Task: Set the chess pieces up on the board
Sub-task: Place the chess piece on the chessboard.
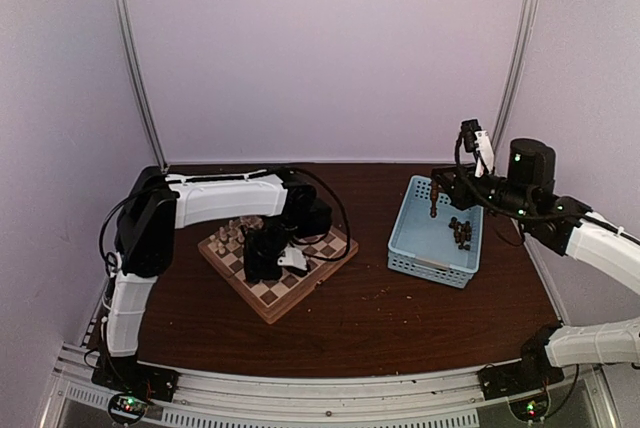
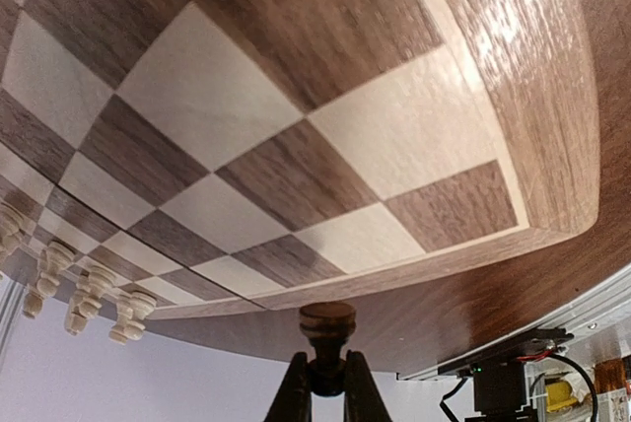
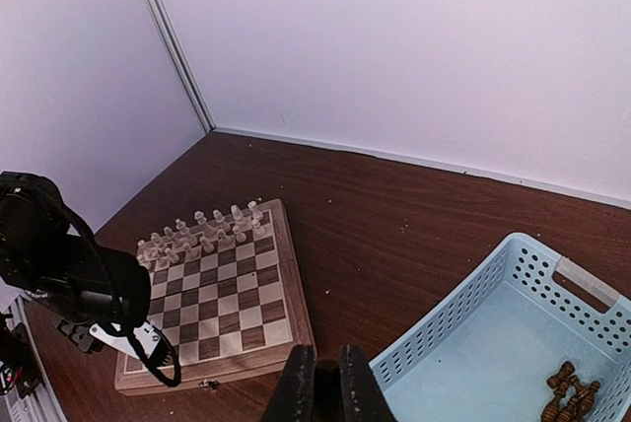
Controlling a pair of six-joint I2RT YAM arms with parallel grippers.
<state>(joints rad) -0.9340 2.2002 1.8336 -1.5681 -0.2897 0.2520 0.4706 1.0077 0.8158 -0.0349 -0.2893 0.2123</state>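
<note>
the dark pawn is pinched by its head in your left gripper, fingers clamped on it with the neck and base showing past the tips. it hangs over the board, and the wrist view does not show which square lies under it or how high it is. let go too high, or while it is tilted, and a piece this small will likely tip and roll across the board, maybe off the border just beside it. the corner squares lie close to that border, so a small error could leave it straddling the line.

the cream pieces stand in rows along the board's far side, near your left arm; a careless lift or swing could knock them over.

well to the right of the board, more dark pieces lie in the blue basket. your right gripper hovers over the basket's board-side rim, fingers together with a dark piece held between them. a descent from there risks catching that rim.
</note>
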